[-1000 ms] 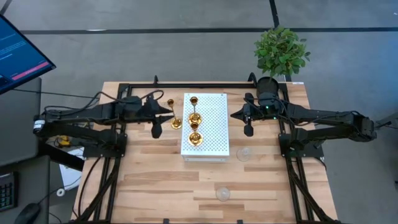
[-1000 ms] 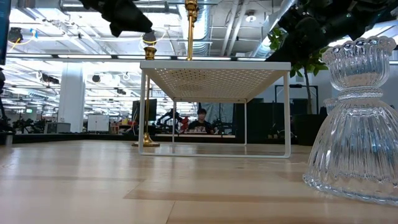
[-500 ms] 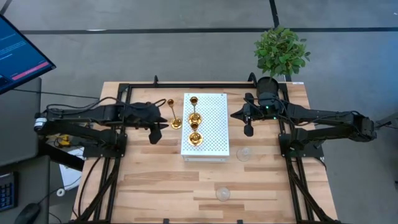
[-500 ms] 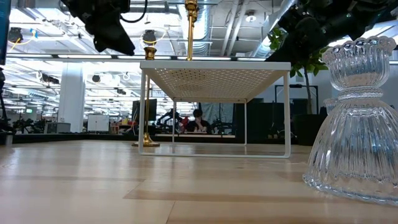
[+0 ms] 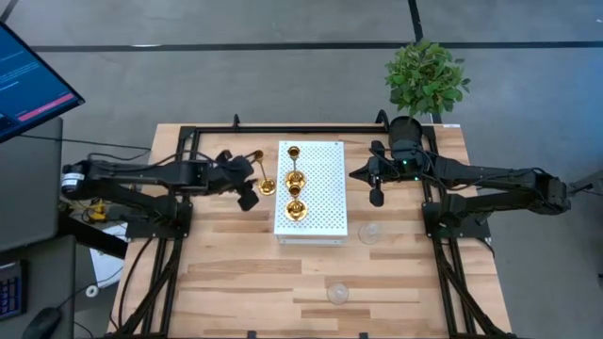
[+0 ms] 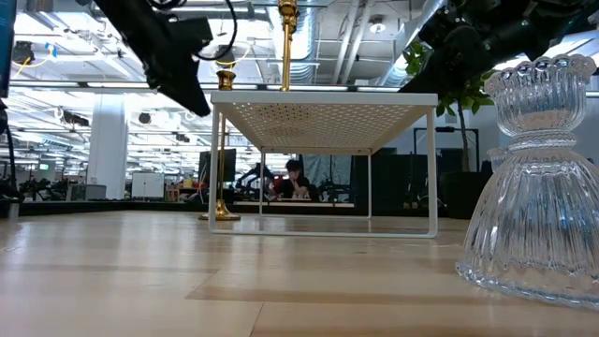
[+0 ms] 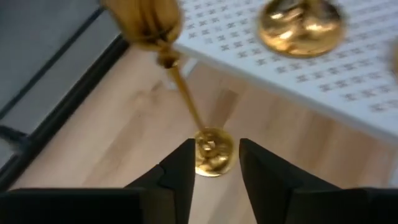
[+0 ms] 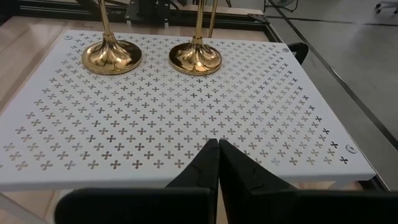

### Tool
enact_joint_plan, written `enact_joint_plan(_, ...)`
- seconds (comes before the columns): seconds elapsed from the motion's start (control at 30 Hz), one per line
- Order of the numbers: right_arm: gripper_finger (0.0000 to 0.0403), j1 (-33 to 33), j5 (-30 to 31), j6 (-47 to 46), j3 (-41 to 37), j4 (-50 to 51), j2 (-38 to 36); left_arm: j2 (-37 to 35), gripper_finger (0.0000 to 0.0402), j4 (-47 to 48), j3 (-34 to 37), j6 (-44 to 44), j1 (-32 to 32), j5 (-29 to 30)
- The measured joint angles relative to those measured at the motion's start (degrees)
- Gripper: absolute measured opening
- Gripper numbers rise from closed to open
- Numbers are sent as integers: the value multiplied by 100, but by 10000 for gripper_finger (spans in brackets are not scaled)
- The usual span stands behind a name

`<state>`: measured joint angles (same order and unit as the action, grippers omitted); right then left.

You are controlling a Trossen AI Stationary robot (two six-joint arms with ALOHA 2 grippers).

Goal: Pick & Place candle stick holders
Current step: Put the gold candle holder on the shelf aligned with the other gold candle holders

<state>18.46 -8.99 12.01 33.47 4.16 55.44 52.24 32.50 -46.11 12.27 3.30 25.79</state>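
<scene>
A tall thin-stemmed gold candle stick holder (image 5: 262, 179) stands on its round base (image 7: 213, 151) on the wooden table, just left of the white perforated stand (image 5: 325, 226). My left gripper (image 5: 247, 193) is open and hangs beside it on the left. In the left wrist view its fingertips (image 7: 214, 163) stand on either side of the base without touching it. Two more gold holders (image 5: 294, 174) (image 5: 296, 209) stand on the stand. Two clear glass holders (image 5: 370, 233) (image 5: 337, 293) stand on the table. My right gripper (image 5: 377, 195) is shut and empty, right of the stand.
A black pot with a green plant (image 5: 424, 80) stands at the far right corner, behind my right arm. The white stand's legs (image 6: 215, 159) rise right beside the tall holder. One glass holder (image 6: 533, 187) stands close to the low camera. A person shows far off in the room (image 6: 298, 178).
My left gripper has come down and moved toward the table's right, closing in on the tall gold holder on the table. The holder has stayed where it was. My right arm has kept still.
</scene>
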Motion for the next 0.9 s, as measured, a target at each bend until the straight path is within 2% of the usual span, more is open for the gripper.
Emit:
enact_joint_plan(0.53, 0, 4, 2, 2, 0, 7, -1, 282, 210, -641, -1, 173, 158, 423)
enact_joint_plan(0.9, 0, 8, 4, 4, 0, 12, -1, 614, 221, -1280, -2, 154, 490, 421)
